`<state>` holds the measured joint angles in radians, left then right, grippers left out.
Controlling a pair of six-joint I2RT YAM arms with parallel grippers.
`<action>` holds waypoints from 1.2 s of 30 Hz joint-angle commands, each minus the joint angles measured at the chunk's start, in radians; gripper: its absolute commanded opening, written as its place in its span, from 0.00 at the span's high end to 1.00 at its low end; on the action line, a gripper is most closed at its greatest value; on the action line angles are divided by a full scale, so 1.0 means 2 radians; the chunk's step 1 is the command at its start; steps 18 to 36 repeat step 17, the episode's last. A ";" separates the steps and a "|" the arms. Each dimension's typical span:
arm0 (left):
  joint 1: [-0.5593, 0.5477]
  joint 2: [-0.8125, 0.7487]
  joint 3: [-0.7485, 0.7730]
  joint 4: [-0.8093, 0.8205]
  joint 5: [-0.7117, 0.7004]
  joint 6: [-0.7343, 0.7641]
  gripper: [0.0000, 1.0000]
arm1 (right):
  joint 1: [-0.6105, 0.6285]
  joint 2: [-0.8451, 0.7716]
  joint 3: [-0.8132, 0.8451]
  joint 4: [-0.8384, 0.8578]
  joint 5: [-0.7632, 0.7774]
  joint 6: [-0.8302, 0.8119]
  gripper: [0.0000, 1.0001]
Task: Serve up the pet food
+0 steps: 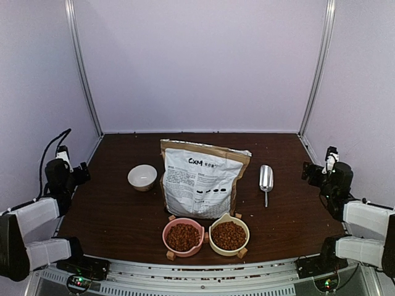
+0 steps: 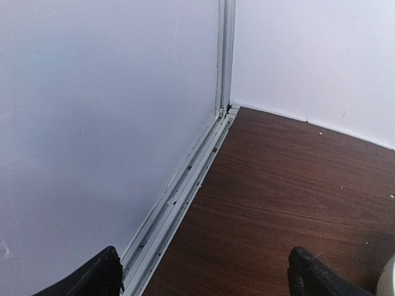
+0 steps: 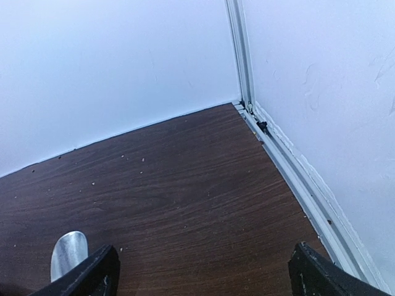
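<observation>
The pet food shows as reddish-brown kibble heaps in a pink bowl [image 1: 182, 237] and a cream bowl [image 1: 229, 235] at the table's front middle. A brown-and-white paper bag [image 1: 200, 180] stands upright behind them. A metal scoop [image 1: 266, 180] lies right of the bag; its tip shows in the right wrist view [image 3: 66, 250]. My left gripper [image 1: 73, 171] is open and empty at the far left edge, over bare table [image 2: 203, 277]. My right gripper [image 1: 318, 170] is open and empty at the far right edge [image 3: 203, 277].
An empty white bowl [image 1: 142, 177] sits left of the bag; its rim shows in the left wrist view [image 2: 389, 280]. White walls with metal rails [image 2: 179, 191] [image 3: 296, 166] enclose the brown table. Small crumbs dot the table at the back right.
</observation>
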<state>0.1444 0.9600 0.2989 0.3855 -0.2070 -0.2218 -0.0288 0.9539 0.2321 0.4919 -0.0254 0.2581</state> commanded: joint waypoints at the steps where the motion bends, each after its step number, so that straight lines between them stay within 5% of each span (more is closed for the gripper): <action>1: -0.008 0.056 -0.004 0.186 0.002 0.060 0.04 | -0.002 0.042 -0.009 0.175 0.038 -0.046 0.04; 7: -0.012 0.115 -0.018 0.249 0.008 0.064 0.04 | -0.001 0.081 -0.014 0.227 0.037 -0.065 0.04; 36: -0.026 0.134 -0.011 0.262 -0.019 0.068 0.03 | -0.001 0.084 -0.012 0.225 0.041 -0.066 0.04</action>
